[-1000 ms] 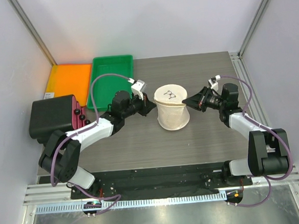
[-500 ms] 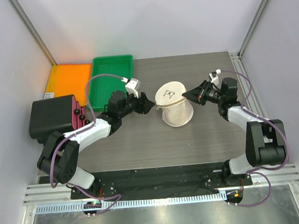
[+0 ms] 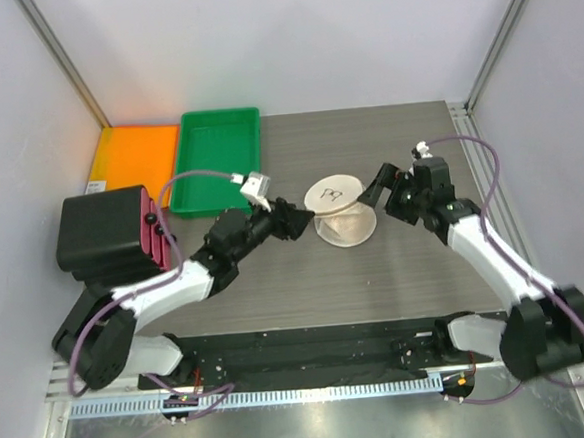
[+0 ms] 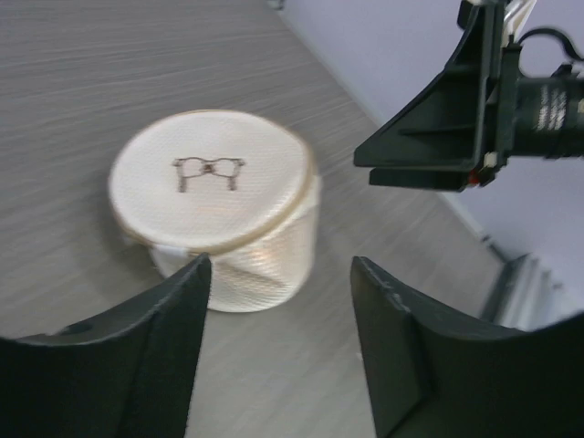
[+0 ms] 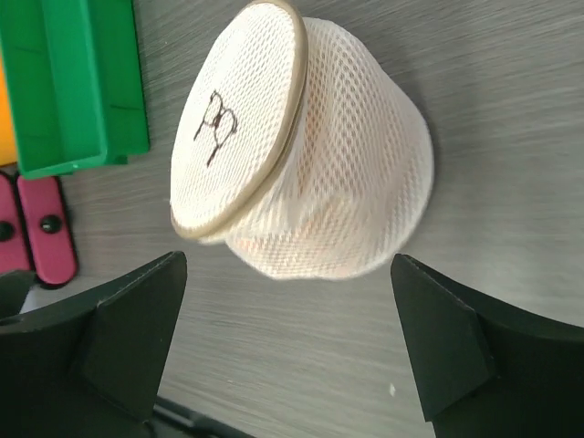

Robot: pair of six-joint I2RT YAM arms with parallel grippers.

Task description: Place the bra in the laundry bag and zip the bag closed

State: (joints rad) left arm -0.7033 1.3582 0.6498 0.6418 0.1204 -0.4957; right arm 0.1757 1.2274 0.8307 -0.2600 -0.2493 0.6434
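The left gripper (image 3: 294, 220) has its fingers apart and empty, just left of the laundry bag (image 3: 340, 213) and no longer touching it. The right gripper (image 3: 375, 194) is spread wide too, with nothing between its fingers, just to the bag's right. A second ago both were pressed against the bag's sides and it stood taller. Now they have let go, and the bag sits lower and slumped on the table (image 3: 415, 260), mid-table between them, with its round lid leaning.

The bra is not plainly in view. A faint warm tint through the mesh in the right wrist view suggests it lies inside. The lid sits tilted on the mesh, so I cannot tell whether the zip is shut.

The left arm stretches low from its near-left base, pointing diagonally far and right. The right arm arcs up from the near-right base, its wrist bent left towards the bag.
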